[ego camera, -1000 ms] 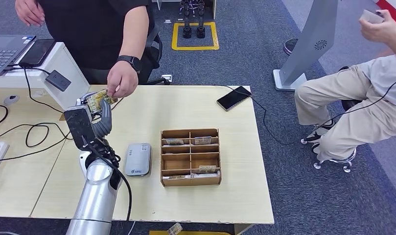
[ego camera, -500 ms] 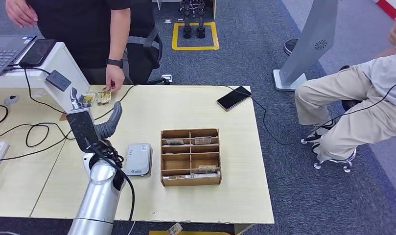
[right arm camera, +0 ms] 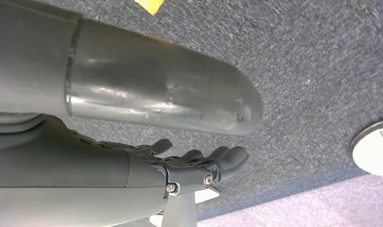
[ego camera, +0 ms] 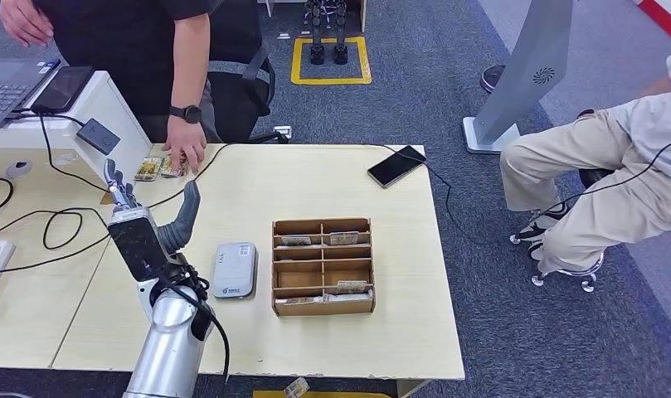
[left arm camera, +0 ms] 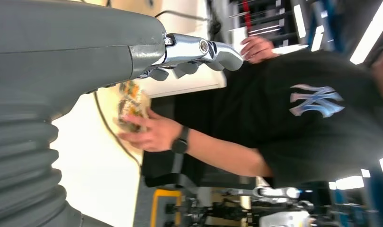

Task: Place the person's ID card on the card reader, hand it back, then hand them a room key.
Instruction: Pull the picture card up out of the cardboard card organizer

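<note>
My left hand (ego camera: 141,222) is raised above the table's left part, fingers apart and holding nothing; its fingers (left arm camera: 194,51) point toward the person in black. The person's hand (ego camera: 183,152) rests on the ID card (ego camera: 159,169), which lies at the table's far left edge; the left wrist view shows the same card (left arm camera: 130,107) under the person's fingers. The grey card reader (ego camera: 234,269) lies just right of my left forearm. A wooden tray (ego camera: 323,225) with several room key cards in its slots stands beside the reader. My right hand (right arm camera: 199,166) hangs over the carpet, empty.
A black phone (ego camera: 396,166) on a cable lies at the table's far right. Black cables (ego camera: 58,228) run over the left of the table, near a white stand (ego camera: 108,104) with a laptop. A seated person (ego camera: 597,178) is at the right.
The person drew the card away from my left hand and set it down at the table's far edge. My left hand rose a little and pulled back, empty.
</note>
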Available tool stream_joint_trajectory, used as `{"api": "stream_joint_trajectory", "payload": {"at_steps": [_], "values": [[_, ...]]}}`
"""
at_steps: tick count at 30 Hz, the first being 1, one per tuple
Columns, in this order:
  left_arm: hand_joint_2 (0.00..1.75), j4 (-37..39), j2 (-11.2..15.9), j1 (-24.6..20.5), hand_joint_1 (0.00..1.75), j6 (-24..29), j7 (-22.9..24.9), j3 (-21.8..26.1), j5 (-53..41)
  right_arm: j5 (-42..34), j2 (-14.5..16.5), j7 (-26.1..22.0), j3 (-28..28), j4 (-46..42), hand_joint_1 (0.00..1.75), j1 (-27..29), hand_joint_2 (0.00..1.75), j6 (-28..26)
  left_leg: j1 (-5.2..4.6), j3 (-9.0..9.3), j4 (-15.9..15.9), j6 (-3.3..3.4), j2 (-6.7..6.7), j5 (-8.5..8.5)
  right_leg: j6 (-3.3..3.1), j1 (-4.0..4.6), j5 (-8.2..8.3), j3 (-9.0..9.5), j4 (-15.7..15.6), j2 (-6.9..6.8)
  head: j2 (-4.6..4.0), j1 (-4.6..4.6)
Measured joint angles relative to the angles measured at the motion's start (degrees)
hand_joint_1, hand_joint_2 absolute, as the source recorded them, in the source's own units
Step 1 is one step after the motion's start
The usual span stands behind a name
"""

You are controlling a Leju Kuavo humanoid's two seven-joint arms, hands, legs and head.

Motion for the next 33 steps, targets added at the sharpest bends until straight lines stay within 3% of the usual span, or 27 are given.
{"api": "stream_joint_trajectory", "payload": {"at_steps": [1,5,9,18,25,33], "values": [[1.75,-1.53,0.01,1.19,0.00,0.15,-1.04,-0.67,0.00,-0.27,0.03,-0.06,0.00,-0.21,0.00,0.06,0.00,0.00,0.00,-0.01,0.00,0.01,0.00,-0.01,0.00,0.00,0.00,-0.01,0.00,0.00,0.00,0.01],[1.75,-8.16,-0.01,6.06,0.00,0.43,-4.52,-3.72,0.20,-1.42,0.20,-0.16,0.00,-1.08,0.00,0.25,0.00,0.00,-0.01,-0.02,0.00,0.05,0.00,-0.04,0.01,-0.01,-0.01,-0.02,-0.02,0.00,0.00,0.00],[1.75,-14.10,0.00,10.49,0.00,0.31,-5.67,-6.41,0.40,-3.40,0.51,0.18,0.00,-2.32,0.00,0.45,1.75,0.00,-0.01,-0.02,0.00,0.05,0.00,-0.04,0.01,-0.01,-0.01,-0.02,-0.02,0.00,0.00,0.01],[1.75,-15.96,0.01,12.14,0.00,0.08,-6.08,-7.26,0.63,-4.04,0.69,0.58,0.00,-2.90,0.00,0.53,1.75,0.00,-0.01,-0.02,0.00,0.05,0.01,-0.04,0.01,-0.01,-0.01,-0.01,-0.02,0.00,0.00,0.01],[1.75,-23.78,0.03,19.09,0.00,0.84,-10.56,-10.55,0.48,-4.51,1.49,1.38,0.00,-5.81,0.00,0.87,1.75,0.00,-0.01,-0.01,0.00,0.05,0.00,-0.03,0.01,0.00,-0.01,-0.01,-0.02,-0.01,0.00,0.01],[1.75,-25.34,0.04,20.39,0.00,1.59,-11.46,-11.87,-0.35,-4.17,1.63,1.95,0.00,-6.63,0.00,0.90,1.75,0.00,-0.01,-0.01,0.00,0.05,0.00,-0.03,0.01,-0.01,-0.01,-0.01,-0.02,-0.01,0.00,0.00]]}}
